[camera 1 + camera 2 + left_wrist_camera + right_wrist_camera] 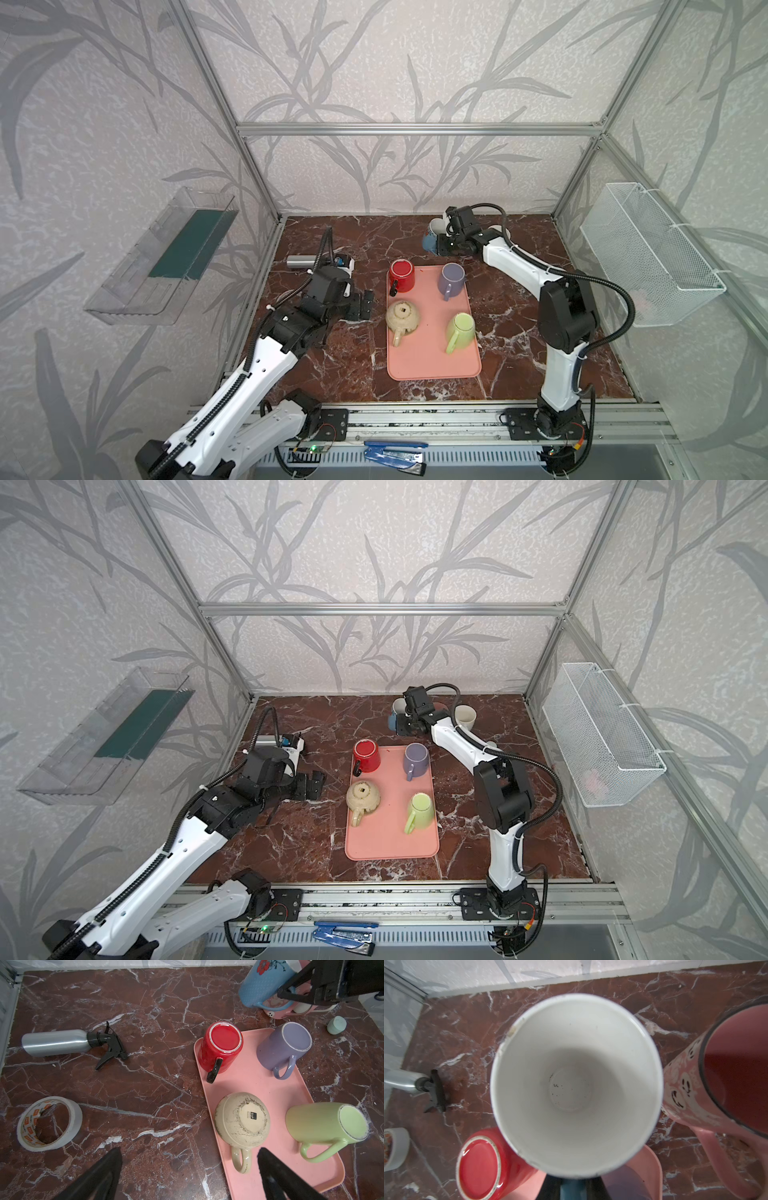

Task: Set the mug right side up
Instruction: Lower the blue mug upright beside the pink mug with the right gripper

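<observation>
Near marble counter's (519, 332) far edge, grips blue mug (264, 982) by handle (268, 1005) in right pincer (287, 994), left pincer (189, 1154) spread empty; risks knocking pink mug (685, 1088) just beside on set-down.

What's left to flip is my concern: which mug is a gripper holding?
The blue flowered mug beyond the pink tray: the right gripper grips its handle. The tray's four mugs stand upside down, untouched.

A silver spray bottle (300, 262) lies on its side at 10 o'clock on the marble table (345, 370). A tape roll (48, 1123) lies flat toward 6 o'clock of it. A white wire basket (652, 253) hangs at 3 o'clock, a clear bin (162, 257) at 9 o'clock. A blue stapler (395, 455) sits at 6 o'clock.
</observation>
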Available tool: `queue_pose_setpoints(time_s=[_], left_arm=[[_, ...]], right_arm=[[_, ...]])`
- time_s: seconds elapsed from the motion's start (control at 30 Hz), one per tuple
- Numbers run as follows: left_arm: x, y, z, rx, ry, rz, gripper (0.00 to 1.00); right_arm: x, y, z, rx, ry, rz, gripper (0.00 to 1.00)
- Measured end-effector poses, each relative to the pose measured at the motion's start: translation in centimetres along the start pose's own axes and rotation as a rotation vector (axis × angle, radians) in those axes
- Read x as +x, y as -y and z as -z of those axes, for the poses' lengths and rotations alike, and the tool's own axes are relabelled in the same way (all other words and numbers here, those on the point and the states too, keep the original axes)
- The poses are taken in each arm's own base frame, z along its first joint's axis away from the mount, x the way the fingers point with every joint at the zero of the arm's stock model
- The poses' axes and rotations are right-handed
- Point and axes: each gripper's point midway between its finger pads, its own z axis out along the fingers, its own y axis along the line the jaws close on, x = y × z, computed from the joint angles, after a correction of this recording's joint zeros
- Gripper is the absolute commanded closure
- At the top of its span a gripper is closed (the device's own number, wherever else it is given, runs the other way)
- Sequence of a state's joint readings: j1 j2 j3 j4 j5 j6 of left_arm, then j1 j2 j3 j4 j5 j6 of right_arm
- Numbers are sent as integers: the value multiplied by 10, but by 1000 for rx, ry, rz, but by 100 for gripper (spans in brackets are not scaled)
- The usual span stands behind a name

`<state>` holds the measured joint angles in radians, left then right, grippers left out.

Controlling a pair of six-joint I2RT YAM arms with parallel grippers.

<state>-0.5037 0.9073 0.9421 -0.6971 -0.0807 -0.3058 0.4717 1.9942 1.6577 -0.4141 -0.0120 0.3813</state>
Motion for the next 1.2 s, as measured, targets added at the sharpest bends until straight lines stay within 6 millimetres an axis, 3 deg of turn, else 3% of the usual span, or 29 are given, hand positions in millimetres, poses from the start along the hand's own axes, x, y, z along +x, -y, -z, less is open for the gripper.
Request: queue_pose_setpoints(time_s=[0.47,0.9,1.2], left_arm=[[2,-5,3,-22,9,-13,1],[2,-6,3,-26,9,-18,1],[2,-6,3,-26,9,-19,1]], right_arm=[[-8,23,-22,201,-10,75,100],[8,42,-38,254,-63,78,100],[6,53,-40,269,-67,72,100]])
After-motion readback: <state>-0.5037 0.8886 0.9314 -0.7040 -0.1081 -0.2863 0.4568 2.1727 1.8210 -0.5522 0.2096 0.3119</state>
